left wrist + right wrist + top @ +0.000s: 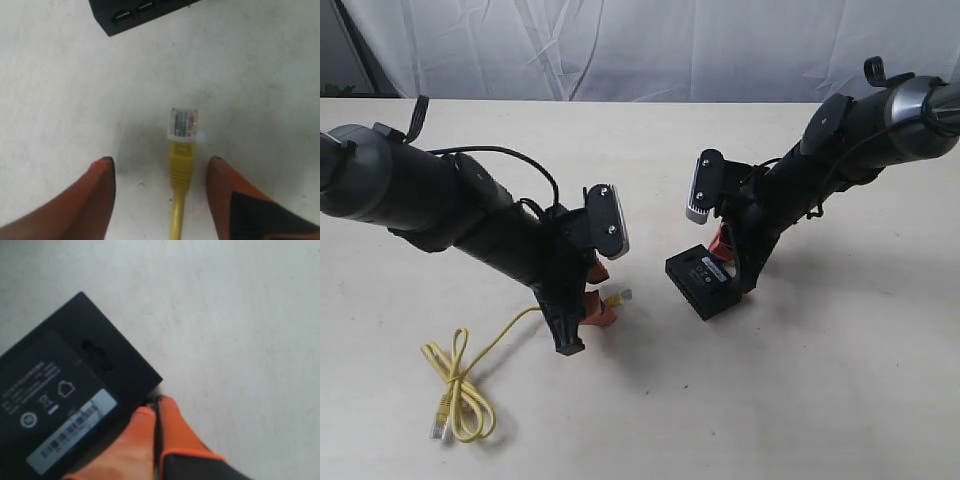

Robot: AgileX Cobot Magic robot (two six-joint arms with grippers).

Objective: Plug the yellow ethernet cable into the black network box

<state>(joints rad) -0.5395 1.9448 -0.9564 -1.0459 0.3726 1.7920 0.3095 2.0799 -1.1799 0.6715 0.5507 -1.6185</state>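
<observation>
Just within left pincer's (160,161) gap, yellow cable (181,167)

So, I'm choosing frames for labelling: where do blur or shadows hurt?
Exterior view: even light, sharp, soft shadows under both arms. Left wrist view: plug of the yellow ethernet cable crisp, left pincer tips soft. Right wrist view: blurred throughout, print on the black network box unreadable.

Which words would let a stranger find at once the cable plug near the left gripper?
On the pale table, find the left gripper, with orange fingers. Between them is the clear plug of the yellow ethernet cable, pointing toward the black network box. The other plug lies beside the coil.
</observation>
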